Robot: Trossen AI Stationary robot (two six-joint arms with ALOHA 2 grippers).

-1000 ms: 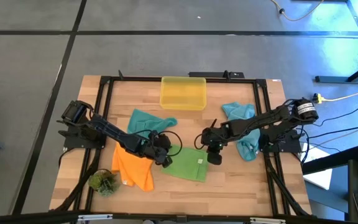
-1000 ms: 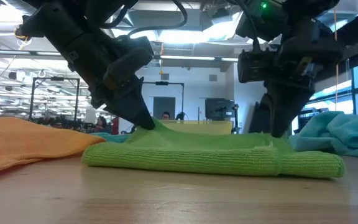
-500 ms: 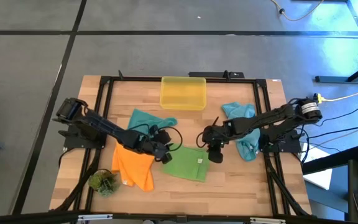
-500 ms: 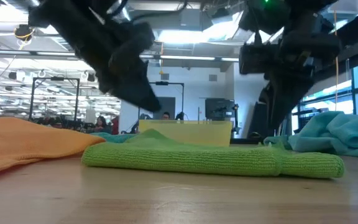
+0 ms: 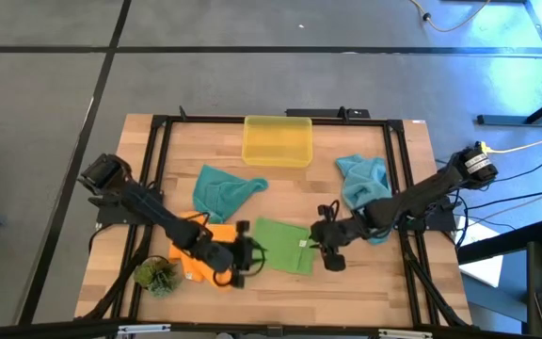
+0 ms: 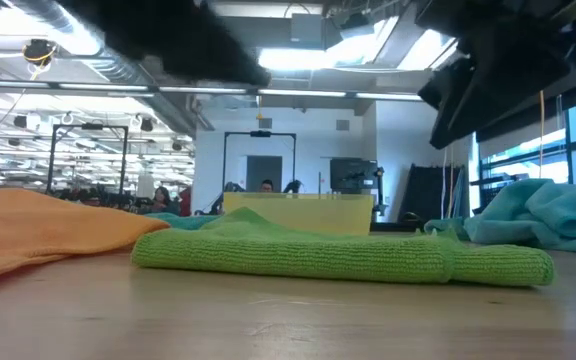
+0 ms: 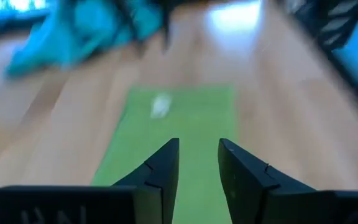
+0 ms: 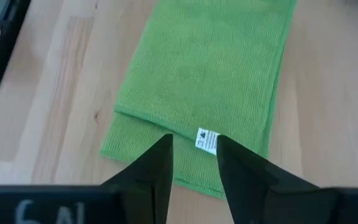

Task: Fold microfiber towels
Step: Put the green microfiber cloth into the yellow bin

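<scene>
The green towel [image 5: 283,246] lies folded into a broad, roughly square piece on the table [image 5: 384,282], a little toward the front edge from the middle, its white tag [image 8: 207,139] showing on top. Neither gripper holds it. The left gripper [image 5: 245,256] hovers just off the towel's left side, above the edge of the orange towel [image 5: 188,261], and its fingers [image 7: 164,167] stand slightly apart with nothing between them. The right gripper [image 5: 332,250] hangs just beside the towel's right side, its fingers [image 8: 157,163] likewise a little apart and empty (the tag shows in the gap between them).

The step in hand looks like the pause between folds of the green towel: one fold is made and the cloth is released. The next move probably calls for both grippers to come down on one end of the towel, pinch both layers together, and carry that end over to the other without dragging the lower layer askew.

One blue towel [image 5: 222,186] lies crumpled behind the green one, near the bin [image 5: 277,139] at the back edge; another blue towel [image 5: 363,179] is bunched near the right edge. A plant tuft [image 5: 156,275] sits at the front left corner. All three other towels remain unfolded.
</scene>
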